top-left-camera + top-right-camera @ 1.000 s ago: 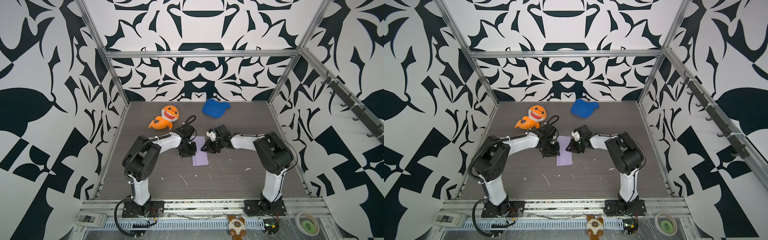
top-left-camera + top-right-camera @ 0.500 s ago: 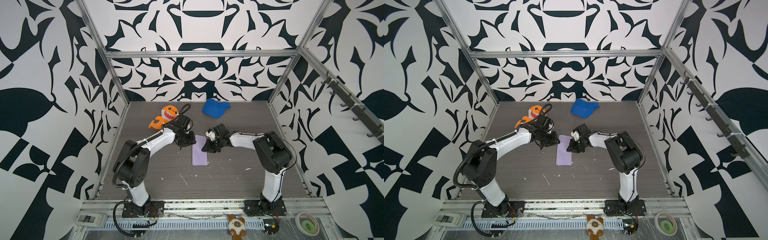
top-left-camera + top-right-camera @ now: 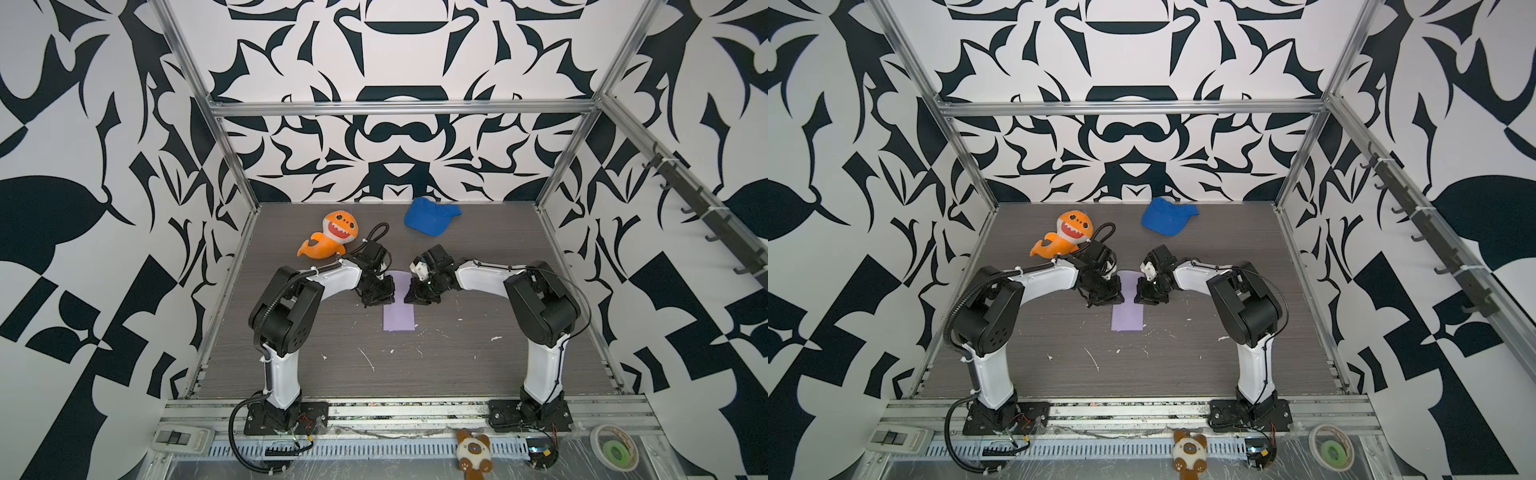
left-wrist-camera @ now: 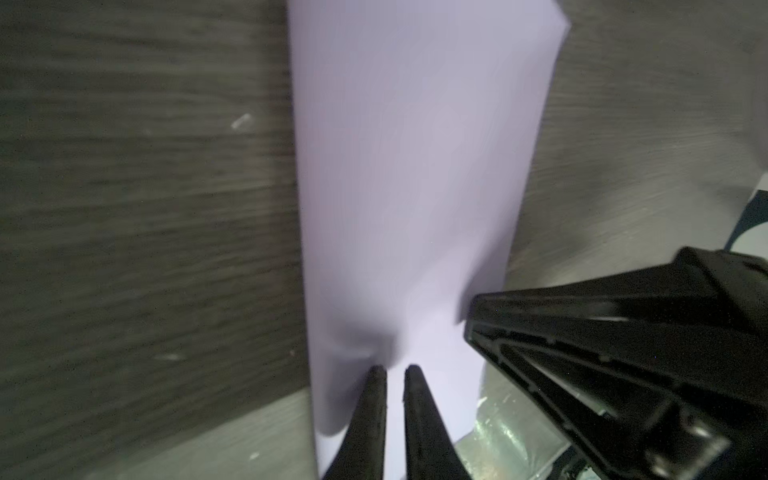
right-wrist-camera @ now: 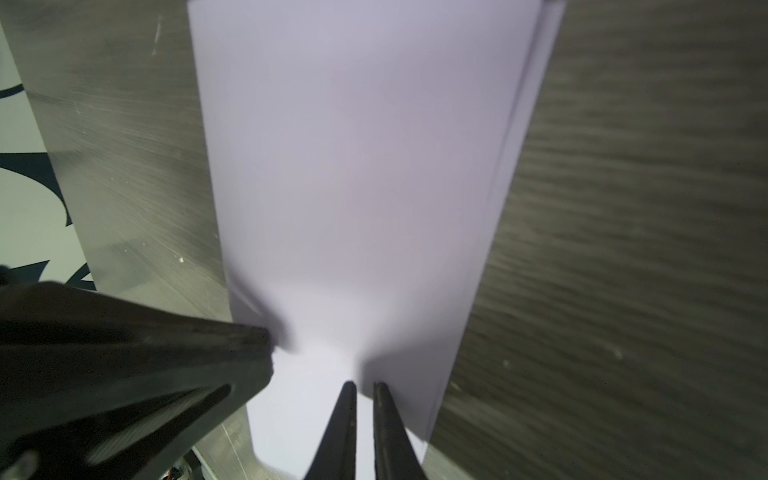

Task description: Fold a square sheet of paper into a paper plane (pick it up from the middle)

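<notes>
The folded sheet of paper (image 3: 399, 316) lies flat on the counter (image 3: 478, 365). The left claw (image 4: 394, 369) and the right claw (image 5: 363, 384) stand with their tips on it, fingers almost together; whether they pinch it, I cannot tell. I think an uneven pull could tear the thin paper or spoil the crease.

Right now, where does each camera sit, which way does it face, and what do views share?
Top views: high over the table's front, facing down and back; both arms whole, left gripper and right gripper at the paper, shark and cap beyond.
Left wrist: behind the left gripper, facing along its fingertips onto the paper; right gripper shows.
Right wrist: behind the right gripper, facing along its fingertips onto the paper; left gripper shows.
Shared: both wrist views show paper and both grippers.
</notes>
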Robot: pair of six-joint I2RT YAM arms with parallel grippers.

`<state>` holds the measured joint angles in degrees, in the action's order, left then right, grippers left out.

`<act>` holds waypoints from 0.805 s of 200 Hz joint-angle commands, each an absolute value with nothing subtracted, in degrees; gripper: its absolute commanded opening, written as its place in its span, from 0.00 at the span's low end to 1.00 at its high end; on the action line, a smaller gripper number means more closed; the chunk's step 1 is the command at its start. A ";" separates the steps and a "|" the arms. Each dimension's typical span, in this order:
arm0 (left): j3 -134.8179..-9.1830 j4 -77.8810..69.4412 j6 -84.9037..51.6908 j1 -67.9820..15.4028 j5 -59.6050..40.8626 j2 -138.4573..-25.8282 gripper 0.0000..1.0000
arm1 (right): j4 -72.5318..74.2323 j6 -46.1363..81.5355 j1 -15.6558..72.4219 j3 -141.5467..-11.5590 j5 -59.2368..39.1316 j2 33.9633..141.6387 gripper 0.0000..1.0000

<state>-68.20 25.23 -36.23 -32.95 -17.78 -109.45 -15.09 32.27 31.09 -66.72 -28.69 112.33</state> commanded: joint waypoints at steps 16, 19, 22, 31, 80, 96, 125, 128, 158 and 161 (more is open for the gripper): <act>-66.86 33.63 -32.27 -32.17 -10.65 -110.65 0.15 | -24.45 30.37 31.35 -64.60 -16.61 117.07 0.14; -66.76 34.04 -32.21 -32.11 -10.25 -110.59 0.15 | -24.61 30.33 31.37 -64.56 -16.46 117.07 0.14; -66.65 34.39 -32.04 -32.08 -9.74 -110.53 0.15 | -24.70 30.28 31.32 -64.59 -16.23 117.13 0.14; -66.01 35.35 -31.51 -31.91 -8.71 -110.10 0.15 | -25.07 30.08 31.35 -64.57 -15.56 117.20 0.14; -65.10 35.82 -30.50 -29.27 -9.77 -103.06 0.17 | -25.31 28.92 31.32 -65.12 -14.39 117.42 0.13; -66.23 32.24 -31.03 -29.27 -14.26 -101.14 0.17 | -25.10 28.92 31.31 -65.55 -14.89 117.51 0.13; -67.77 23.95 -33.46 -29.27 -21.52 -102.54 0.17 | -25.04 29.00 31.46 -66.02 -15.34 117.86 0.13; -68.01 23.43 -33.67 -29.27 -21.93 -102.99 0.17 | -25.05 29.05 31.42 -66.07 -15.38 117.90 0.13; -70.83 22.76 -33.46 -29.89 -22.47 -108.64 0.17 | -25.11 29.18 31.51 -66.27 -15.51 118.47 0.13; -71.12 22.88 -33.34 -29.88 -22.60 -109.12 0.17 | -25.18 29.18 31.61 -66.27 -15.47 118.52 0.13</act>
